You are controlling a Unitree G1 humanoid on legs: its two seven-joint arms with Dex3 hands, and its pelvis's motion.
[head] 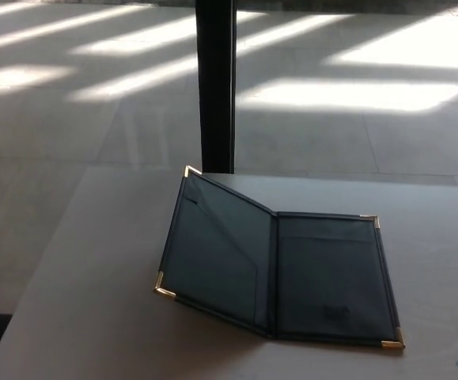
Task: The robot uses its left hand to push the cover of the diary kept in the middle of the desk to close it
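We saw the dark diary [280, 269] lying open mid-desk [94, 301], left cover [213, 249] tilted up, and neither of our hands showed, so no telling their state.

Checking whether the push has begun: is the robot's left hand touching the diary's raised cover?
Apart. The head view shows the diary open on the desk, its left cover raised, with no hand in the picture.

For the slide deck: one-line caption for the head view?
Dark diary lies open on the desk, left cover raised, no hand in view.
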